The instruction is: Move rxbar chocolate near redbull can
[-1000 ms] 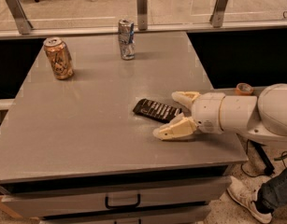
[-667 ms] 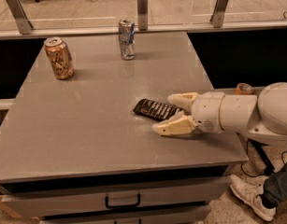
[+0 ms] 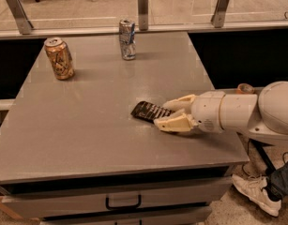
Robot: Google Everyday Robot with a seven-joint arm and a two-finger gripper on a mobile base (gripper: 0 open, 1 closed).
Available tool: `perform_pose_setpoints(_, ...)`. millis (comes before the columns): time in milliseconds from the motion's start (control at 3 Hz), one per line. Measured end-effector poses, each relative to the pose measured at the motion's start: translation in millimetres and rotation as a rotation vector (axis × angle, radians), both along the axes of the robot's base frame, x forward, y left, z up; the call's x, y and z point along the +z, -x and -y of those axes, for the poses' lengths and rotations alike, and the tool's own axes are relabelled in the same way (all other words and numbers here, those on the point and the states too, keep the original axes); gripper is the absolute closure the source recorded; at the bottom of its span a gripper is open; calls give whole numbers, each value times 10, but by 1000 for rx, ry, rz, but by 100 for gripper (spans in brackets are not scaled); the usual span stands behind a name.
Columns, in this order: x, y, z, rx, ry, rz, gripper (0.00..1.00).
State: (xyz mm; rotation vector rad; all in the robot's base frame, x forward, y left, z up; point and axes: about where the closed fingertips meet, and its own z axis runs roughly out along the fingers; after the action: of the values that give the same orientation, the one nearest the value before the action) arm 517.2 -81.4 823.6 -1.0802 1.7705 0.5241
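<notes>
The rxbar chocolate (image 3: pixel 147 110), a flat dark bar with white lettering, lies on the grey table (image 3: pixel 87 125) right of centre. My gripper (image 3: pixel 161 114) reaches in from the right, and its two cream fingers (image 3: pixel 174 123) press against the bar's right end, one on each side. The bar rests on the table. The redbull can (image 3: pixel 127 39), slim, silver-blue and dented, stands upright at the far middle of the table, well away from the bar and gripper.
An orange-gold patterned can (image 3: pixel 59 58) stands at the far left of the table. A glass railing with metal posts (image 3: pixel 142 7) runs behind the far edge. The table's right edge is close under my arm. A person's shoe (image 3: pixel 256 193) is on the floor at lower right.
The gripper has stayed in place over the bar's end, and its fingers have drawn together onto the bar. The bar has shifted slightly left; both cans have not moved.
</notes>
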Motion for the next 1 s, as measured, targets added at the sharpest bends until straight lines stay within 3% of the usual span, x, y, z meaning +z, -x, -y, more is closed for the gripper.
perform_pose_setpoints(667,1,-1,0,0,0,0,100)
perform_pose_setpoints(1000,322,-505,-18,-38,-18,66,100)
